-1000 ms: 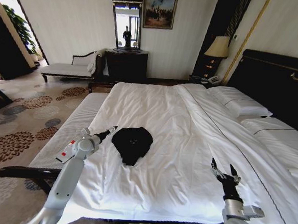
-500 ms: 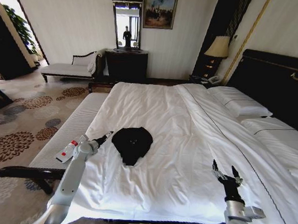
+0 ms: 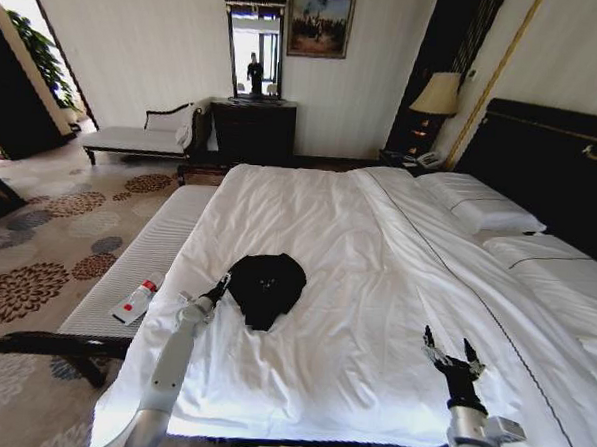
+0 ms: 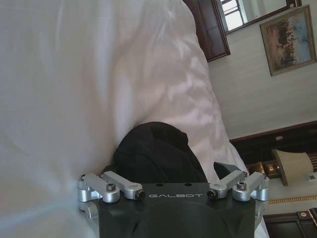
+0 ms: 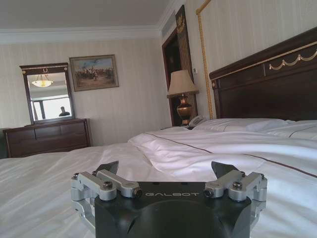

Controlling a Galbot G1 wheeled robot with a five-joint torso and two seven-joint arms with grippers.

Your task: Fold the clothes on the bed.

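We see our left pincer (image 3: 221, 282) open beside the crumpled black soft T-shirt (image 3: 266, 285) on the large white-duveted bed (image 3: 357, 247); our right pincer (image 3: 453, 353) hovers open.

A white bench (image 3: 136, 265) holds a bottle (image 3: 135, 301); a mirror (image 3: 255, 45) tops the dark dresser (image 3: 251, 131)

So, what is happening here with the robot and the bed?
The robot stands at the side of the bed, where a black T-shirt lies crumpled on the white duvet, not yet folded. The left gripper is at the shirt's edge with its fingers open; in the left wrist view the shirt sits just in front of them. The right gripper hovers open over bare duvet, apart from the shirt, and holds nothing.
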